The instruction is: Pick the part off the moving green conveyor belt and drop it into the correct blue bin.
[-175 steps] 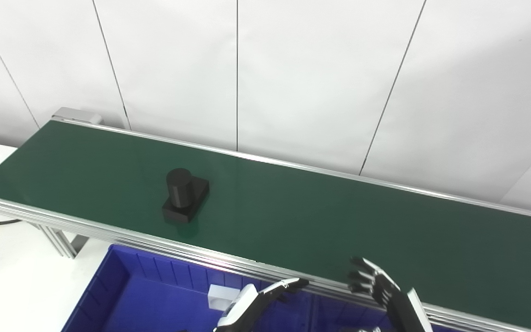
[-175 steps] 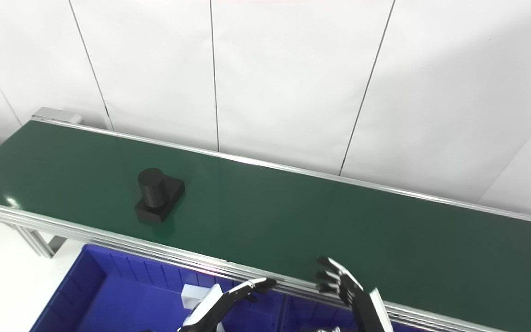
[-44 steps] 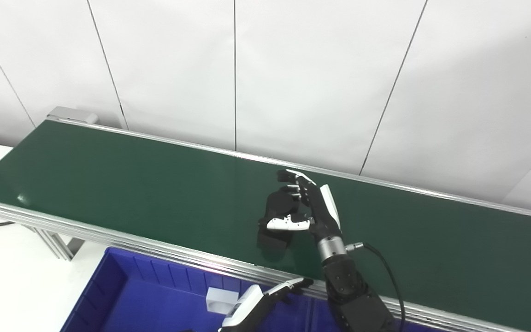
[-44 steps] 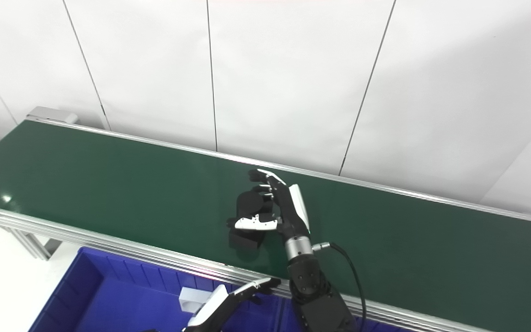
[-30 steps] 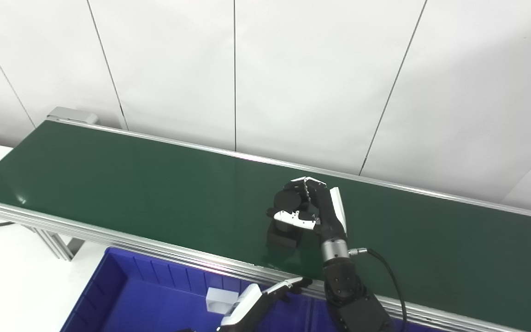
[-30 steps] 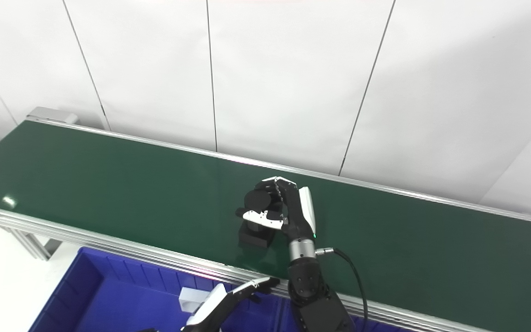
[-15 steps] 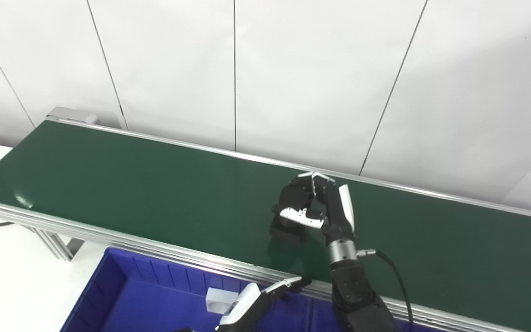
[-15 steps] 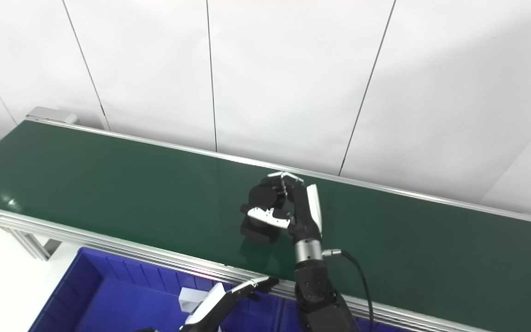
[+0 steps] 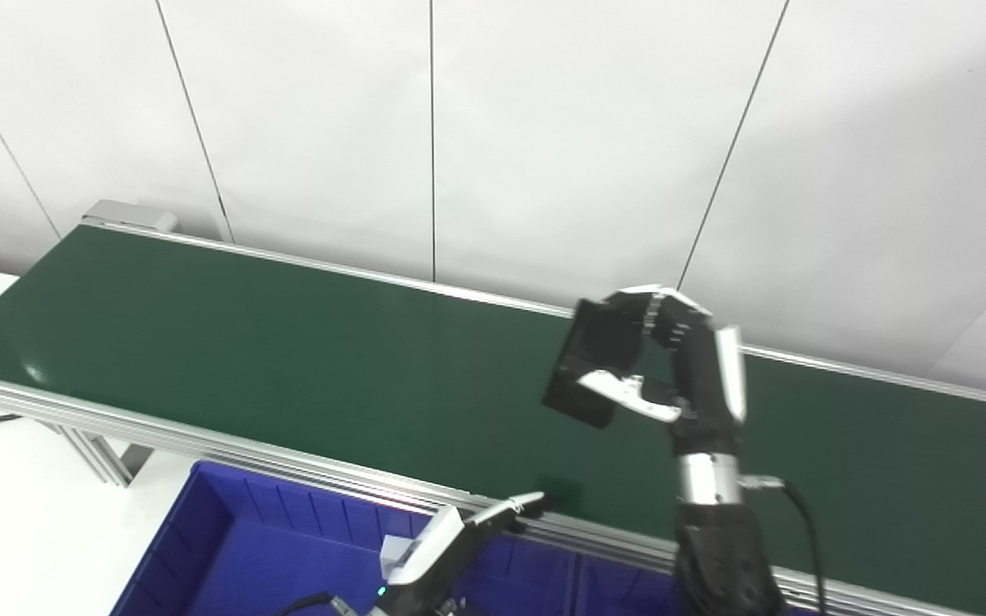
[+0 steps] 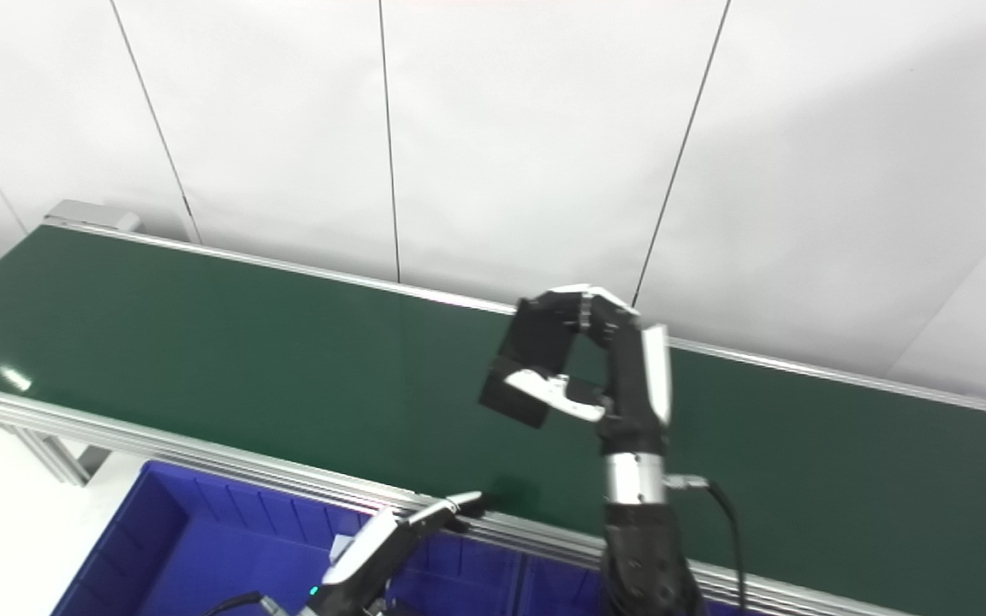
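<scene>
Part: black block-shaped plastic part (image 9: 589,359), flat square base turned toward the camera, tilted; held in the air above the belt, clear of its surface.
Right hand: black-and-white robot right hand (image 9: 660,359), raised on an upright forearm over the far half of the belt; fingers (image 10: 583,310) curled over the part's top, thumb under it, clasping the part.
Left hand: black-and-white robot left hand (image 9: 450,539), low at the bottom edge of view, extended toward the belt's near rail, holding nothing; fingers (image 10: 450,505) stretched out straight.
Belt: long dark green conveyor belt (image 9: 245,351) in an aluminium frame, running from upper left to lower right; a dark shadow lies on it by the near rail.
Bin: blue plastic ribbed bin (image 9: 228,530), below the belt's near rail; a small white block (image 10: 341,544) shows inside it, partly hidden by the left hand.
Bench: white bench (image 9: 22,513) at lower left.
Backdrop: white panelled wall (image 9: 544,128).
</scene>
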`<state>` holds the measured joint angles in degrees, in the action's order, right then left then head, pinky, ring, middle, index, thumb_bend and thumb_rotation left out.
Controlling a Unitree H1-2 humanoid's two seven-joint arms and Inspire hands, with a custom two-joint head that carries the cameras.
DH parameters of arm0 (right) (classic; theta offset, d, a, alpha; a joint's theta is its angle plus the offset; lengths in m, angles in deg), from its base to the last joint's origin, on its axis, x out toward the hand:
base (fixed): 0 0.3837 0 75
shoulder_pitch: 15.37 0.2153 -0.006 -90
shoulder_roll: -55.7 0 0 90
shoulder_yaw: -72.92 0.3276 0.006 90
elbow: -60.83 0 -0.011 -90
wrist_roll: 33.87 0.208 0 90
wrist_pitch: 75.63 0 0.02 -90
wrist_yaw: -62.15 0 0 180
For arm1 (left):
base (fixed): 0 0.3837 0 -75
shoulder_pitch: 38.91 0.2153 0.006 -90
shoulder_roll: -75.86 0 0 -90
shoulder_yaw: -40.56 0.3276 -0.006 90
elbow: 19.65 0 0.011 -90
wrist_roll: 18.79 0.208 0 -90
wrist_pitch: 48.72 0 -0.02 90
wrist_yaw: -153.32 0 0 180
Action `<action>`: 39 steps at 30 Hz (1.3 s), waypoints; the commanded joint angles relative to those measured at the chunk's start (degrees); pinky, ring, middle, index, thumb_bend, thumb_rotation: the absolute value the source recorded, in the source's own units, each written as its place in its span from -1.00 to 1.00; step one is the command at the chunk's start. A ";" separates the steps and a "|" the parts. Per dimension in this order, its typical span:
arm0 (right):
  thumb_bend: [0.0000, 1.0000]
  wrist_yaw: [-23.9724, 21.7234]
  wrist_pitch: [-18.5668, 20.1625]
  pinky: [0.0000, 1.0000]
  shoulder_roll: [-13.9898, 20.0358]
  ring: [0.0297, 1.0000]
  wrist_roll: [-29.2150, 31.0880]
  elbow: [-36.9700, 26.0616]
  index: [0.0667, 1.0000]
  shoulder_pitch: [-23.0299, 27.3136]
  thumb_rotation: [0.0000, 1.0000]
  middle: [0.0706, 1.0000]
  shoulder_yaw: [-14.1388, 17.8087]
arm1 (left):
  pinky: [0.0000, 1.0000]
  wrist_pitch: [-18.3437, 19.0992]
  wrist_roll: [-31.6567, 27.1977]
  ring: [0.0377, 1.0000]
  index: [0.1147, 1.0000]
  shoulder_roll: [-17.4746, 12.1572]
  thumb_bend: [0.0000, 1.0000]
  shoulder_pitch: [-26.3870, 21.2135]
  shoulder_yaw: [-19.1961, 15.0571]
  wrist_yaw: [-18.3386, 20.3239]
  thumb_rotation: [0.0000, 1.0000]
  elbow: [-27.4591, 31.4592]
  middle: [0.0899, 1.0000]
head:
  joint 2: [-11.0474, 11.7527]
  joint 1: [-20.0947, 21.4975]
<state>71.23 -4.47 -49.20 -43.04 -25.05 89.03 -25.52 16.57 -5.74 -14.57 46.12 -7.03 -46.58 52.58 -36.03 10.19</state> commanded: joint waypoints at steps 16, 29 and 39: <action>0.03 -2.19 4.65 -0.27 0.51 -0.10 -1.98 -19.18 -0.16 -17.01 -1.00 -0.03 4.84 | 0.50 -2.21 -5.39 0.67 0.73 -3.29 0.99 3.13 -9.30 10.03 -0.62 7.82 0.74 | -2.05 15.29; 0.04 -1.99 6.06 -0.25 0.01 -0.09 -4.04 -24.67 -0.16 -24.96 -1.00 -0.04 7.25 | 0.56 -2.21 -8.71 0.72 0.73 -4.62 0.95 3.95 -14.68 16.52 -0.64 10.98 0.75 | -7.29 21.75; 0.04 -2.11 8.72 -0.25 -1.17 -0.09 -4.23 -27.18 -0.16 -29.61 -1.00 -0.03 8.51 | 0.50 -2.20 -9.34 0.68 0.75 -4.23 0.95 4.17 -18.72 20.91 -0.63 13.14 0.73 | -10.81 23.88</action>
<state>68.94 4.06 -49.87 -47.35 -49.60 59.28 -17.29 16.56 -14.29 -18.55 50.80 -24.93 -26.22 63.83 -46.76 34.10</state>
